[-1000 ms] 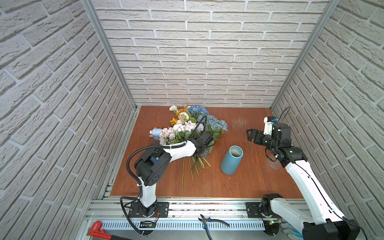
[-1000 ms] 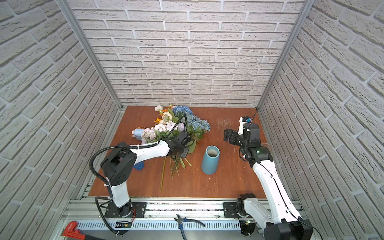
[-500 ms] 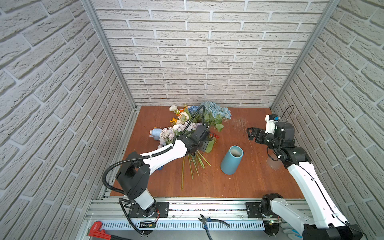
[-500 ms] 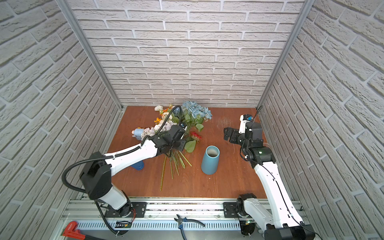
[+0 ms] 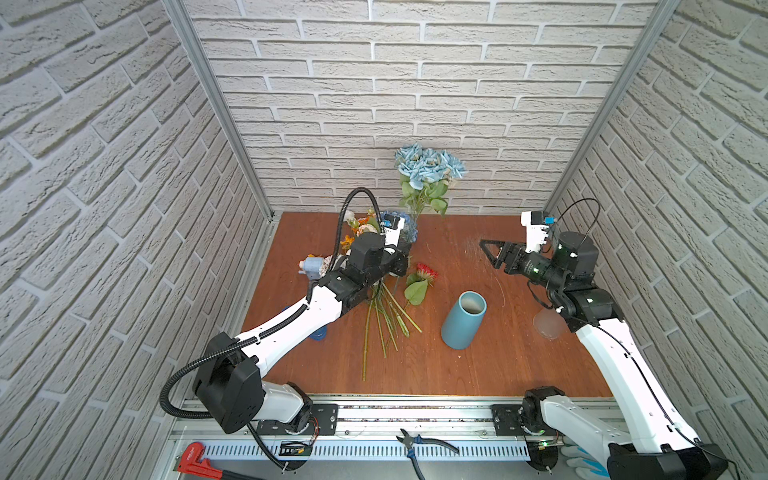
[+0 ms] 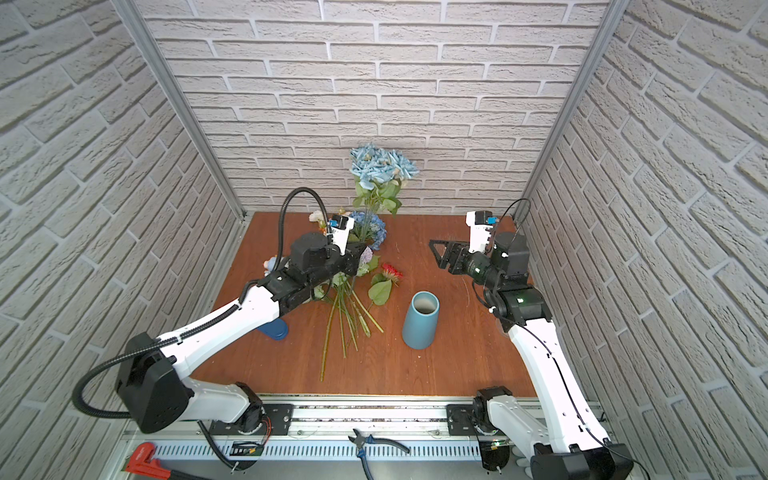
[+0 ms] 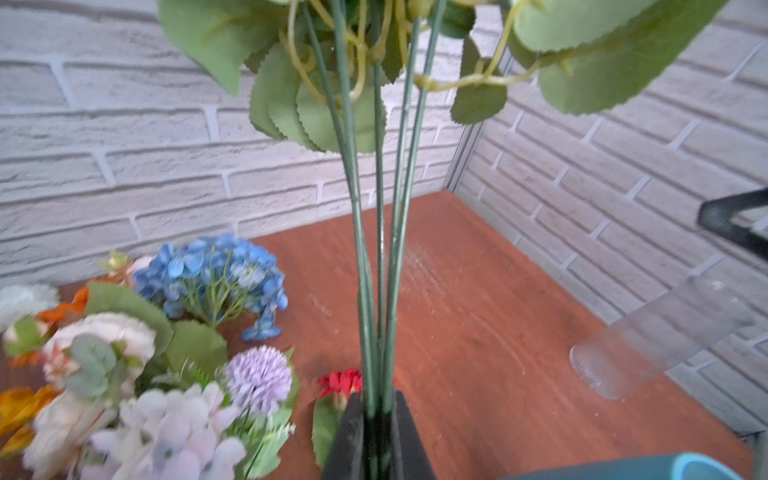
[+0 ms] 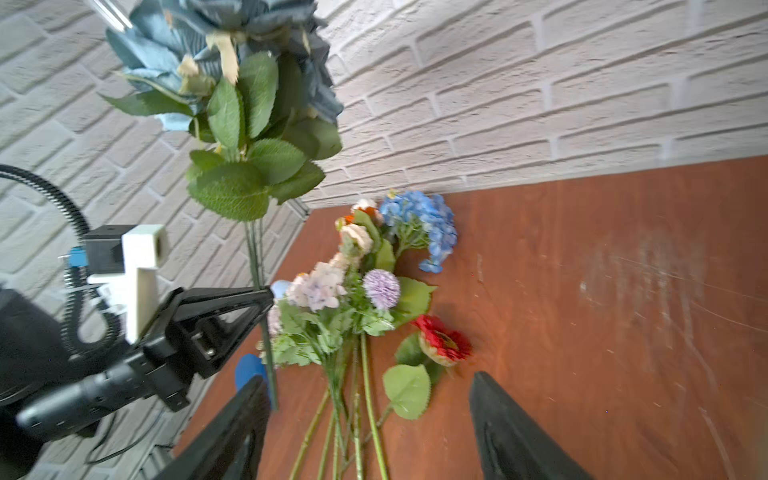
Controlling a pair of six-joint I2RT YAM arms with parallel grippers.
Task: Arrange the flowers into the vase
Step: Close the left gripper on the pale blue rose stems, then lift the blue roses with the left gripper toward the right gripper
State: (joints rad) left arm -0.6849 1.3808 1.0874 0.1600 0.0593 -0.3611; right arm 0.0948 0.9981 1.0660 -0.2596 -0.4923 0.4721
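Holding the blue roses (image 5: 430,166) upright by their stems, my left pincer (image 7: 378,406) is squeezed tight on them, above the bench (image 5: 478,374). The vase (image 5: 463,320) stands empty nearby. The other flowers (image 8: 328,286) lie in a pile, so I think nearly all the job is left. My right pincer (image 8: 368,380) is open and holds nothing. The back wall (image 5: 415,104) is close behind the blooms; around the vase the bench is bare.

On the brown table (image 5: 478,374) a clear glass (image 5: 548,326) stands near the right edge and a dark blue cup (image 6: 274,329) sits near the left, while pliers (image 5: 419,444) and a red wrench (image 5: 193,459) lie on the slotted rail (image 5: 353,451) in front.
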